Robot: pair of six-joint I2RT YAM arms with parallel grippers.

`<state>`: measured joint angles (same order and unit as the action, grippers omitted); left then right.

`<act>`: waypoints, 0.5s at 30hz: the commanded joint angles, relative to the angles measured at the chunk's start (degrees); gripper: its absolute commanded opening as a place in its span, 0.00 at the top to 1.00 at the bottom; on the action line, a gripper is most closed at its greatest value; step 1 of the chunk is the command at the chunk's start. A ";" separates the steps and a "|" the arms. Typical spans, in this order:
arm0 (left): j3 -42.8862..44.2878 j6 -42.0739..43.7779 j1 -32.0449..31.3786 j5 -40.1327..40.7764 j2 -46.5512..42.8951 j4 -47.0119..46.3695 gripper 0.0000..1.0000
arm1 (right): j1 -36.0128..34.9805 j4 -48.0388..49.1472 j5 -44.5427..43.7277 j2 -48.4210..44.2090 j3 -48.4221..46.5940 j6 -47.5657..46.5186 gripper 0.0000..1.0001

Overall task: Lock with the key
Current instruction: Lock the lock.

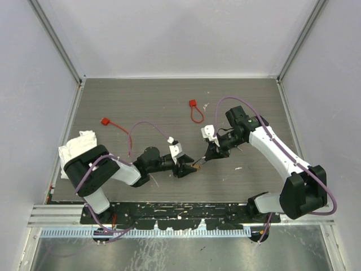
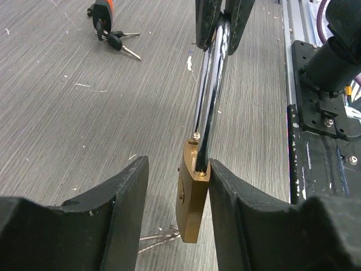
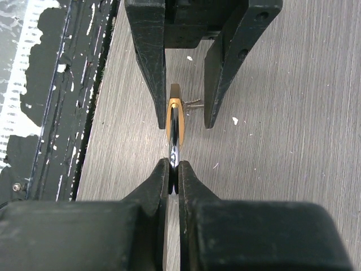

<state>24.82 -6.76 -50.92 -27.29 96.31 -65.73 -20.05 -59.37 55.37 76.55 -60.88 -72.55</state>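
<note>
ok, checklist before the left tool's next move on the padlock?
1. Right tool clamped on shackle: ok.
2. Padlock body inside left tool, jaws open: ok.
3. Shackle's free leg seated in body: not ok, tip looks out.
4. Key in keyhole: cannot tell, keyhole hidden; silver blades show under body.
5. Key bunch on table, clear of both tools: ok.

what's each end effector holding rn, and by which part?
The right end effector is shut on the shackle of the padlock, away from its body. The left end effector stands open around the brass body, gripping nothing.
</note>
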 commanded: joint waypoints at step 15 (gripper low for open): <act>3.07 0.94 -1.28 -1.35 4.01 0.53 0.73 | -0.15 2.86 -0.10 -0.33 -1.26 0.03 0.99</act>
<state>26.26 -6.57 -51.92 -27.53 99.46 -62.87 -20.03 -58.46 52.31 76.55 -60.88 -72.34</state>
